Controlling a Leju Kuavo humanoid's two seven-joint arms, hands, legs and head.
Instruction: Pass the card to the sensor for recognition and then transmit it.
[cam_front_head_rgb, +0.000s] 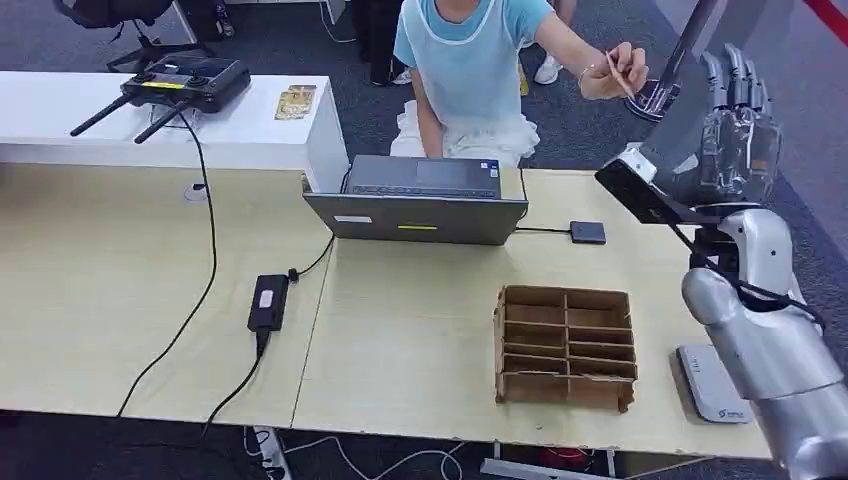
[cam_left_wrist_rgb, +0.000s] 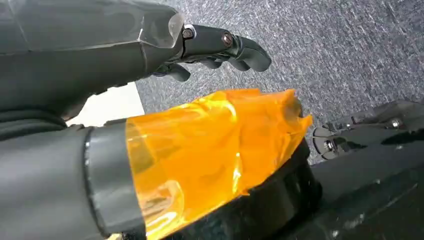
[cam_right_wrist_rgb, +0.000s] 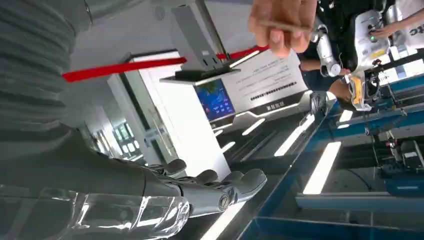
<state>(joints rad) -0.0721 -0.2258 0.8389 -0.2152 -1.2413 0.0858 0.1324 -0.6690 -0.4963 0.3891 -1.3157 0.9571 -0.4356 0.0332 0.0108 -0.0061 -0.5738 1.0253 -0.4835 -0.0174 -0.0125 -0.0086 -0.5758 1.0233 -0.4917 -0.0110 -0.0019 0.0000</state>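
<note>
Head view frames the robot's right hand (cam_front_head_rgb: 738, 125), a silver and dark many-fingered hand, raised at the far right of the scene with its fingers extended upward and apart; nothing is held in it. A thin tan card (cam_front_head_rgb: 619, 76) is pinched in the person's hand (cam_front_head_rgb: 612, 72), just beside the raised robot hand and not touching it. The person, in a light blue top, is seated behind the pale wooden table (cam_front_head_rgb: 150, 300). On that table an open grey laptop (cam_front_head_rgb: 420, 200) is set, with a small dark flat sensor pad (cam_front_head_rgb: 588, 232) near its right side, joined to it by a cable. A brown cardboard divider tray (cam_front_head_rgb: 566, 346) is placed nearer the robot, and a white flat device (cam_front_head_rgb: 712, 384) lies by the table edge, partly hidden by the right arm.

From the right wrist view the fingers (cam_right_wrist_rgb: 235, 185) are seen stretched out and empty, while the person's hand (cam_right_wrist_rgb: 282, 22) is seen holding the card (cam_right_wrist_rgb: 285, 26) beyond them.

From the left wrist view the left hand (cam_left_wrist_rgb: 150, 50) is seen over grey carpet, its dark fingers (cam_left_wrist_rgb: 235, 47) curled loosely with nothing between them, and a large dark part in the foreground wrapped in orange film.
</note>
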